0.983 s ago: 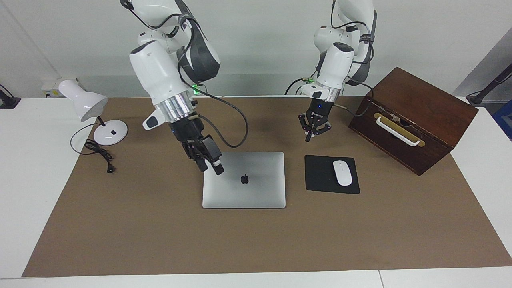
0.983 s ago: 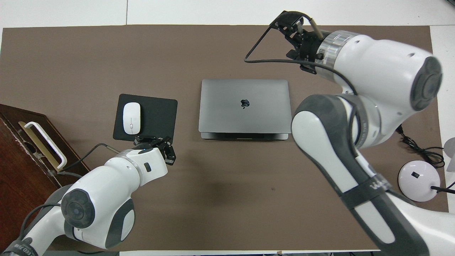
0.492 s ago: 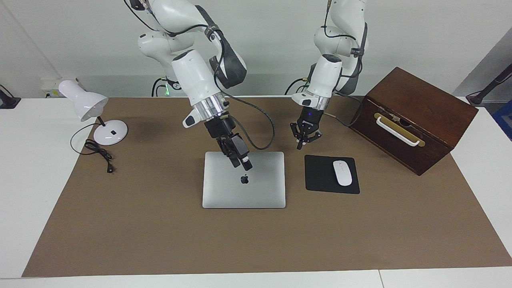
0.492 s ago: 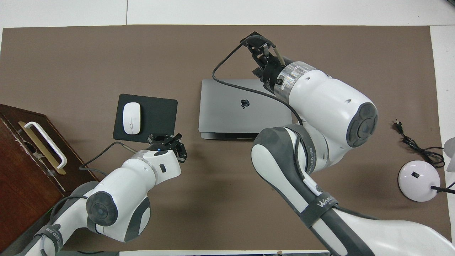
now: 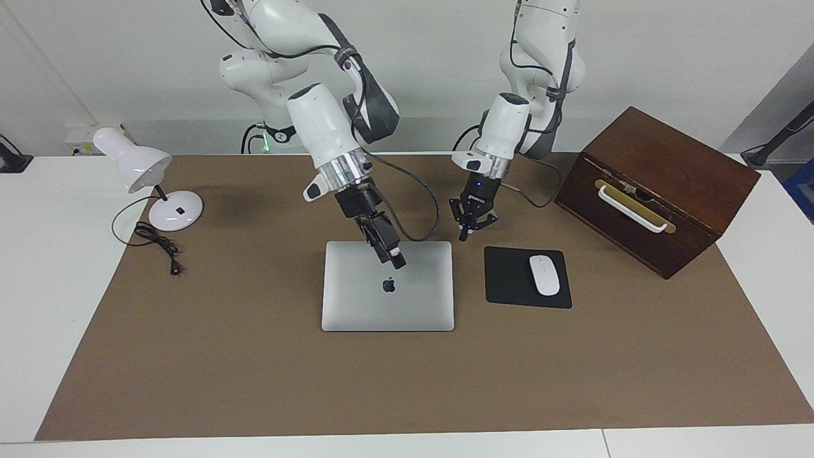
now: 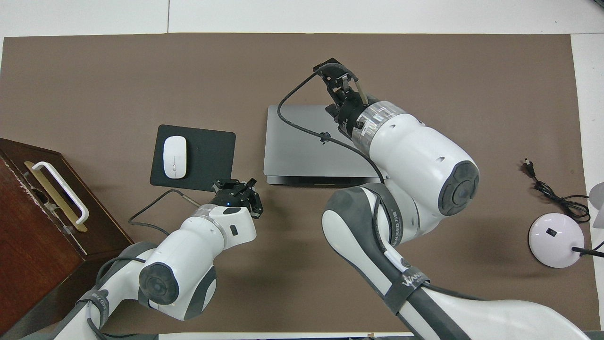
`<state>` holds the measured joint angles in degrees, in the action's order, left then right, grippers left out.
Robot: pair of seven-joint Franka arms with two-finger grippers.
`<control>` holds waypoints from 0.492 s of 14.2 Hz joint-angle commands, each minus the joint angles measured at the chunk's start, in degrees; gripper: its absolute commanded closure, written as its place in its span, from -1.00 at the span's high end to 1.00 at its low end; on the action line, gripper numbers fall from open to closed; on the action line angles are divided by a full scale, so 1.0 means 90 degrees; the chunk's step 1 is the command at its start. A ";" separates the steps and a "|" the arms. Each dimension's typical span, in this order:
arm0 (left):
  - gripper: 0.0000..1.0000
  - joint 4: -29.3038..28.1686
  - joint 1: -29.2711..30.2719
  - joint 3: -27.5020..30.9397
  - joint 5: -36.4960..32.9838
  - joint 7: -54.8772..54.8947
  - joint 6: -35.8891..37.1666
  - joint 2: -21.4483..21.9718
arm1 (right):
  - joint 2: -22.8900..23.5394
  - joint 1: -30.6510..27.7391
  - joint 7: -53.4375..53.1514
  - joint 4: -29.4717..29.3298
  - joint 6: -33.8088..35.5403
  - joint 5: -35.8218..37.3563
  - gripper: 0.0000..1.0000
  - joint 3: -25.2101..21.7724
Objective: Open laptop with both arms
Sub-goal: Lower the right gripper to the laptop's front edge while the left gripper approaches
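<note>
Facing view: the laptop [image 5: 388, 292] lies closed at frame centre. The right gripper [image 5: 389, 250] hangs over its lid, the left gripper [image 5: 469, 224] off its upper-right corner; neither claw's spread is readable. Approach step; next, lid-edge contact.

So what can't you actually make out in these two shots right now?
- Overhead view: the right arm hides part of the laptop lid.
- Facing view: how high the right gripper hangs over the lid.
- Facing view: finger gap of the left gripper.
- Overhead view: the wooden box is cut off by the edge.
</note>
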<state>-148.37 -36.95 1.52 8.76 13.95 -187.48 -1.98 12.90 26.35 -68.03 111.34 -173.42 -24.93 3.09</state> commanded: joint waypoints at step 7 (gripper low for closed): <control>-1.00 0.0010 -0.0328 0.0085 0.0120 -0.0183 -0.1092 -0.0727 | -0.0466 0.0538 -0.1113 0.0938 0.0255 -0.0160 1.00 -0.0040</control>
<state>-148.37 -38.74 1.54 8.79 12.70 -195.45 -7.85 10.76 29.59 -76.79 116.92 -171.64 -24.94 3.08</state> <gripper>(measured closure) 0.991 0.000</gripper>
